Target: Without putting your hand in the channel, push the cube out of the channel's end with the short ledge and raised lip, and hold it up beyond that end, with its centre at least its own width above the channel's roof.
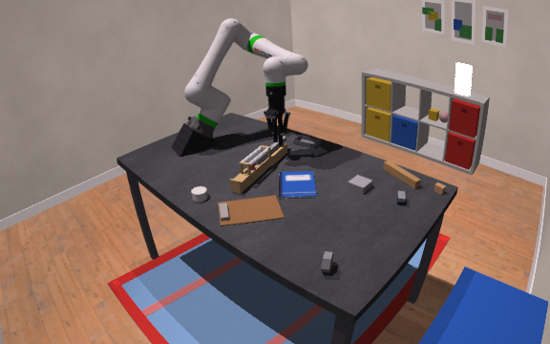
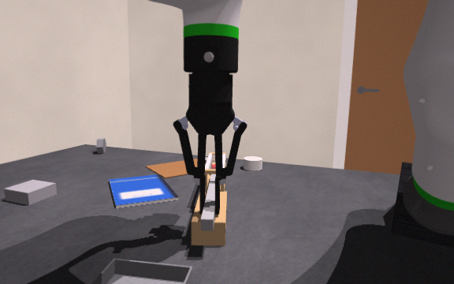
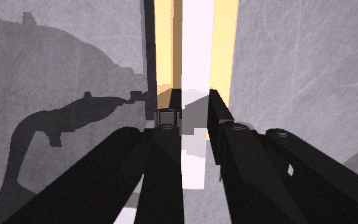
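Note:
A wooden channel lies on the dark table, running from the arm toward the front left. The small red cube sits inside it near the front-left end and also shows in the exterior view. My gripper points straight down over the channel's far end. It is shut on a long grey rod that lies along the channel and sticks out at that end. In the wrist view the rod runs between my fingertips over the wood.
A blue book lies right of the channel. A cardboard sheet with a grey block and a white cylinder lie in front. A grey tray sits behind the gripper. Grey blocks and a wooden bar lie to the right.

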Controlling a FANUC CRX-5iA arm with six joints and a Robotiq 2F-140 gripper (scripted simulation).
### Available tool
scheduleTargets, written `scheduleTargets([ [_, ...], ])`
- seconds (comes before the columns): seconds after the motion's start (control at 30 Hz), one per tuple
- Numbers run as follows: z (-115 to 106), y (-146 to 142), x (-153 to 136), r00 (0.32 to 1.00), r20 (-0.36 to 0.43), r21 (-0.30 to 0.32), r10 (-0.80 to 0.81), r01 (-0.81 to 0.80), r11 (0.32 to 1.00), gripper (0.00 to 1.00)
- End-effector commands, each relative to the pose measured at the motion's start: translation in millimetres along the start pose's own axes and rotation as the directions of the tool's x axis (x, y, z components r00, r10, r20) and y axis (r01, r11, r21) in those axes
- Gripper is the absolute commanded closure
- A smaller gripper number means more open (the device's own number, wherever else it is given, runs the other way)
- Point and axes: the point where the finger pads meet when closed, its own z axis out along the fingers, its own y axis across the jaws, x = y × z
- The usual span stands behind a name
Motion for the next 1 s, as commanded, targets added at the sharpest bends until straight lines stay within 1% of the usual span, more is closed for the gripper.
scheduleTargets([
  [0.0, -0.7, -0.6, 12.0, 1.000, -0.001, 0.001, -0.001, 0.001, 1.000, 0.90],
  [0.1, -0.7, -0.6, 21.8, 1.000, -0.001, 0.001, -0.001, 0.001, 1.000, 0.90],
  [0.17, -0.7, -0.6, 21.8, 1.000, -0.001, 0.001, -0.001, 0.001, 1.000, 0.90],
  [0.67, -0.7, -0.8, 68.5, 1.000, -0.001, 0.001, -0.001, 0.001, 1.000, 0.90],
  [0.73, -0.7, -0.8, 68.5, 1.000, -0.001, 0.001, -0.001, 0.001, 1.000, 0.90],
  [0.97, -0.7, -0.9, 85.2, 1.000, -0.001, 0.001, -0.001, 0.001, 1.000, 0.90],
])
